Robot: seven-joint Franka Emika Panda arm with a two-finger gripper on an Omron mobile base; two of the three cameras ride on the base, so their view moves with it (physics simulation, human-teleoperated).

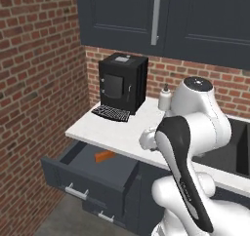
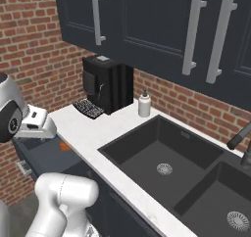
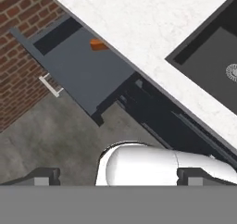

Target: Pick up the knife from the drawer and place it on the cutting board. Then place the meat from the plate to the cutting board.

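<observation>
The dark grey drawer (image 1: 78,169) (image 3: 76,65) stands pulled out under the white counter, left of the arm. Inside it, close to the counter edge, lies the knife (image 1: 104,155) (image 2: 64,146) (image 3: 97,45). I can make out its orange-brown handle, while the blade is tucked under the counter lip. My gripper (image 3: 120,177) hangs well above the drawer and off to its right, pointing down. Its fingertips (image 3: 44,177) stand wide apart, so it is open and holds nothing. The cutting board, the plate and the meat are out of view.
On the counter (image 1: 122,130) at the back stands a black coffee machine (image 1: 122,84), with a white soap bottle (image 2: 144,104) beside it. A dark double sink (image 2: 166,153) lies to the right. A brick wall (image 1: 34,108) closes the left side. Upper cabinets (image 2: 147,25) hang overhead.
</observation>
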